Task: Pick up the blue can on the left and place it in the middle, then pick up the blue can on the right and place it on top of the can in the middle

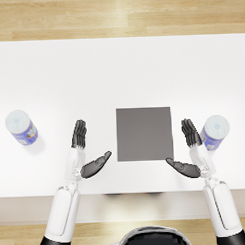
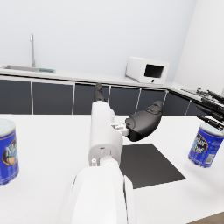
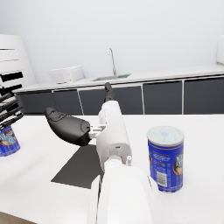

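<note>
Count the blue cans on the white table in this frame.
2. One blue cylindrical can with a white lid stands at the table's left, apart from the left hand. The other blue can stands at the right, close beside the right hand. None appears hidden.

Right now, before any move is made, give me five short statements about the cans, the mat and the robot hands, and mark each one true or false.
1. The left robot hand holds a can. False: it is open and holds nothing.
2. The dark mat has nothing on it. True.
3. Both cans are stacked in the middle. False: the left blue can and the right blue can stand apart, one on each side of the mat.
4. The right robot hand is nearer to its can than the left robot hand is to its can. True.
5. The right blue can lies on its side. False: it stands upright on the white table.
</note>
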You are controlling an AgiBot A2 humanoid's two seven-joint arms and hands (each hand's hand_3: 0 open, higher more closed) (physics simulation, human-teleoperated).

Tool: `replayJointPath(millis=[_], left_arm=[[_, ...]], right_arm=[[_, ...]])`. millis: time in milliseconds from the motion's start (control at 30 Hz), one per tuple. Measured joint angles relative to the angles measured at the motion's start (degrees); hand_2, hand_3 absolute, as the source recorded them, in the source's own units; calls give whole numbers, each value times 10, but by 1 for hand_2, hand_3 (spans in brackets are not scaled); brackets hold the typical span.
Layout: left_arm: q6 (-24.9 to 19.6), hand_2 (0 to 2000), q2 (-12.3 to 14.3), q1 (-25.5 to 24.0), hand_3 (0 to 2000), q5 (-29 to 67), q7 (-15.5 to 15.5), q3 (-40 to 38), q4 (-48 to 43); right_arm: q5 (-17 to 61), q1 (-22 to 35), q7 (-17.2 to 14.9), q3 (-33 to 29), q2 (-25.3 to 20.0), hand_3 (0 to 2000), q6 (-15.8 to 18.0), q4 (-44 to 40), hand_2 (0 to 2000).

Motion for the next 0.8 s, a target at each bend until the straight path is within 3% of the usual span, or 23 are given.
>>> replayJointPath(millis=[800], left_arm=[[0, 0, 0, 0, 0, 0, 0, 0, 0]], right_arm=[[0, 0, 0, 0, 0, 0, 0, 0, 0]])
